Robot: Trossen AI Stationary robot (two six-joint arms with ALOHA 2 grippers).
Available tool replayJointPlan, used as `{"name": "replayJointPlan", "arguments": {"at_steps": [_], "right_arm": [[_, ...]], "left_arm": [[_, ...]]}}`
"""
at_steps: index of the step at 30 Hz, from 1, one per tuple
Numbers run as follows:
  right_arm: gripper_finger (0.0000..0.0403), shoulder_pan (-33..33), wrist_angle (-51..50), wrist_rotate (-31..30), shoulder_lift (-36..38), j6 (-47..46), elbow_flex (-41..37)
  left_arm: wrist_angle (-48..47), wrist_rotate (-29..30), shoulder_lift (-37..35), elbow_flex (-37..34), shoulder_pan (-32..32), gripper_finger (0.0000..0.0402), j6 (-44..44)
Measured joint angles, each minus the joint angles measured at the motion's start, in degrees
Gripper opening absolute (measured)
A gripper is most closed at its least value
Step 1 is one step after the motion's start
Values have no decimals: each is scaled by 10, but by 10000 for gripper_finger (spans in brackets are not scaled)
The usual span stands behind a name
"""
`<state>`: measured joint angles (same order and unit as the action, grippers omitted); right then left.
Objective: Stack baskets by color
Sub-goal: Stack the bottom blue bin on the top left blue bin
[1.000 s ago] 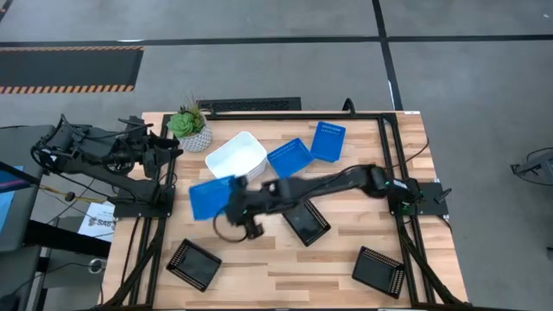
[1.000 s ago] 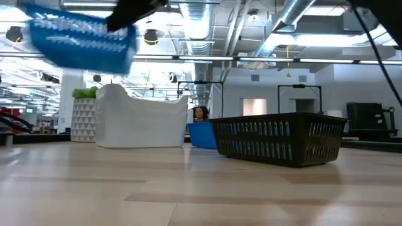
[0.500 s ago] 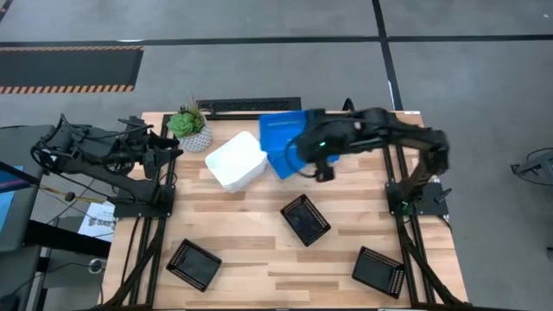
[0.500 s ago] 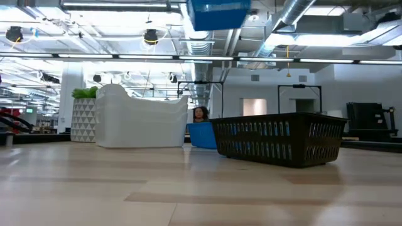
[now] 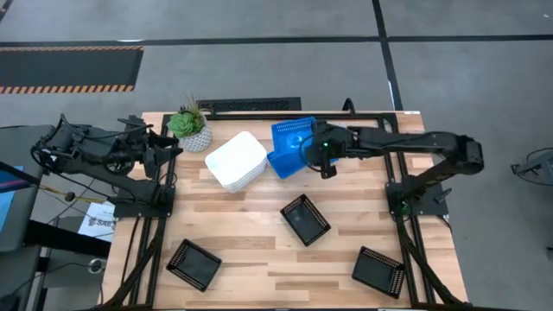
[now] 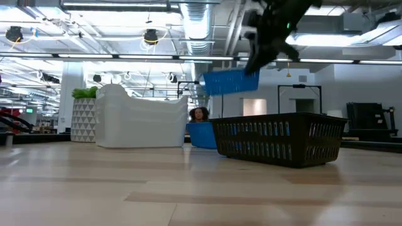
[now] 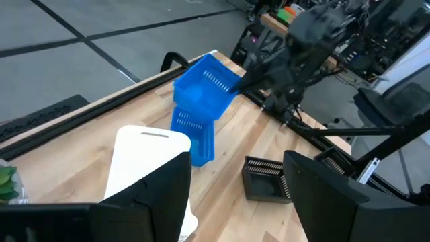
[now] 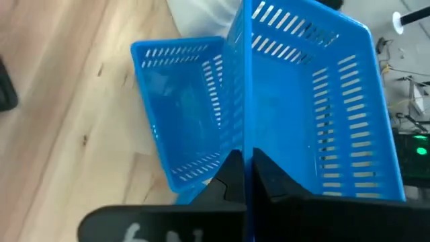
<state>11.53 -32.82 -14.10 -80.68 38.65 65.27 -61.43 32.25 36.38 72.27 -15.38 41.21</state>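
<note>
The right gripper (image 5: 321, 158) is clamped tight on the rim of a blue basket (image 5: 292, 136), holding it in the air above the other blue baskets (image 5: 285, 161) that sit on the counter (image 5: 259, 233) just beside the white stack (image 5: 236, 161). The right wrist view shows the grip itself: two dark fingers (image 8: 228, 176) pinch one thin wall of the held basket (image 8: 316, 107), with a blue basket on the counter (image 8: 181, 124) below and to the side of it. The low view alone shows that the held basket (image 6: 231, 81) is clear of the counter, hanging level above the blue one beside the white stack (image 6: 141, 119), with a black basket (image 6: 279, 138) nearer the camera. The high view adds two more black baskets (image 5: 193, 263) (image 5: 379, 270), well apart from the white stack, and the potted plant (image 5: 189, 127) just beside it. The left gripper (image 5: 168, 147) waits beyond the plant at the counter's edge, its fingers (image 7: 158, 191) spread wide and holding nothing.
</note>
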Motion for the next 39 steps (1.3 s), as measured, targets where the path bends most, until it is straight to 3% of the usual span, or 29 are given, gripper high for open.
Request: {"name": "replayJointPlan", "arguments": {"at_steps": [4,13,28,39], "right_arm": [[3,27,40,52,-42,23,-19],[8,48,56,85,-143,55,-19],[12,47,39,117,-110,41,-19],[23,55,51,155,-164,8,-19]], "left_arm": [[0,5,0,0,0,224,0],[0,12,0,0,0,224,2],[-2,14,0,0,0,224,2],[-1,16,0,0,0,224,0]]}}
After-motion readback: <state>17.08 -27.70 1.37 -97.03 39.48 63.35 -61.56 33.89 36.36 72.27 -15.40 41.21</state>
